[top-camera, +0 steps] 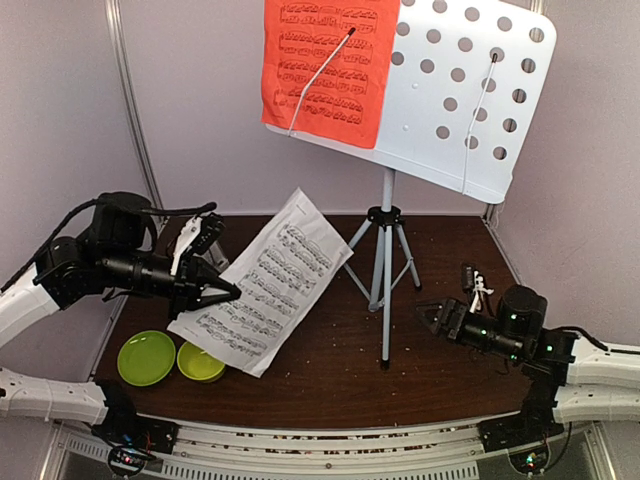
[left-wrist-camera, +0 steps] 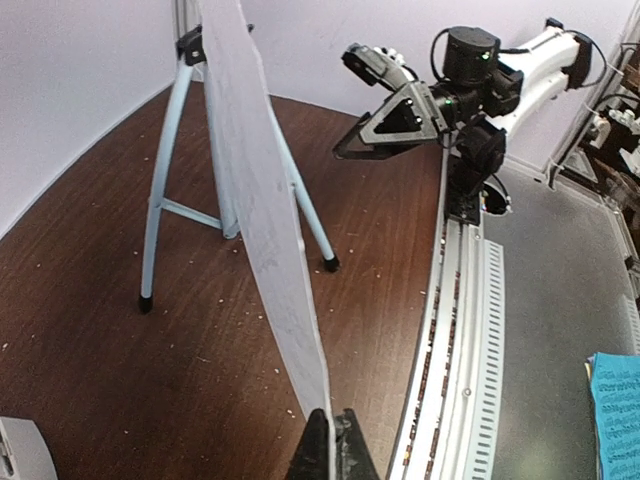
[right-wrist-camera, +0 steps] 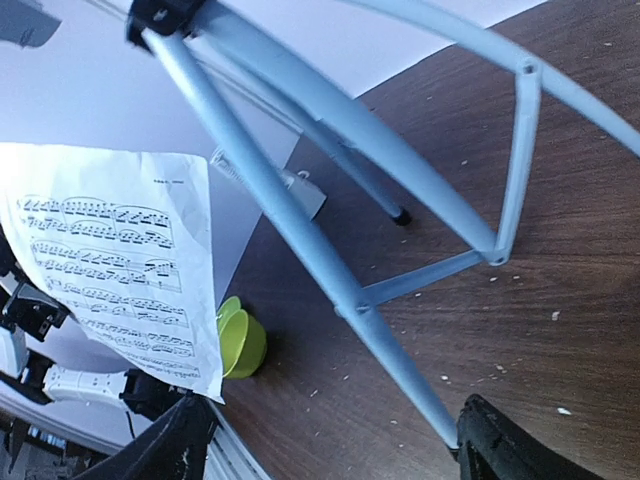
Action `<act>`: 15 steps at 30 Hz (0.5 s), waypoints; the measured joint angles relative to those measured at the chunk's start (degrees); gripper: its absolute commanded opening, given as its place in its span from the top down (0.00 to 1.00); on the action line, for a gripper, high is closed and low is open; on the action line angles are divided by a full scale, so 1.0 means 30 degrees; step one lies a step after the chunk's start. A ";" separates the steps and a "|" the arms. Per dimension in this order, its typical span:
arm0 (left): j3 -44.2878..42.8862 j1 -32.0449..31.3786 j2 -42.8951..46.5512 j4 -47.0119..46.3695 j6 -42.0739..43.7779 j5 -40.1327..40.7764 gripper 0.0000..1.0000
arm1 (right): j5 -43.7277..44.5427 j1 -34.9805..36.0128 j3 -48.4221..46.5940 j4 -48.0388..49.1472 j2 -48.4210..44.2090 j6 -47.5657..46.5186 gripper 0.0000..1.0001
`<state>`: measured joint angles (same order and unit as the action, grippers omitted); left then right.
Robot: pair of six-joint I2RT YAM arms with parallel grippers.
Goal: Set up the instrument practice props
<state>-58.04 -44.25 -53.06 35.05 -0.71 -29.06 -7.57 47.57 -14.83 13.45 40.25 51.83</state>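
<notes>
White music sheet (top-camera: 270,285) clamped in left claw (top-camera: 234,292), long axis slanting up toward music stand (top-camera: 386,262); right claw (top-camera: 428,316) spread wide

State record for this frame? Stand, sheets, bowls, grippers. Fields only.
stand: grey-white tripod music stand with perforated desk, upright on dark wooden table
red sheet: red music sheet on the desk's left half in the top view, under a wire retainer
white sheet: white music sheet off the desk, held up over the table
left gripper: shut on the white music sheet's edge
right gripper: open, low by the tripod legs, holding nothing
bowls: two lime-green bowls, side by side, table's near-left corner
</notes>
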 measured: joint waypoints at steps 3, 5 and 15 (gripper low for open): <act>-0.0364 -0.0889 0.0044 0.0430 0.0117 -0.0204 1.00 | -0.0226 0.1173 -0.0627 0.0874 0.1122 -0.0874 0.16; -0.0860 -0.1632 0.0051 0.0619 0.0138 -0.0226 1.00 | -0.0284 0.2055 -0.1377 0.1399 0.1916 -0.1479 0.17; -0.3206 -0.4874 -0.1610 -0.0328 0.0117 -0.0255 1.00 | -0.0459 0.3708 -0.2645 0.3956 0.3045 -0.3126 0.20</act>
<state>-67.66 -58.87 -57.89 34.06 -0.36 -29.82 -8.95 58.70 -22.76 25.32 49.39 42.46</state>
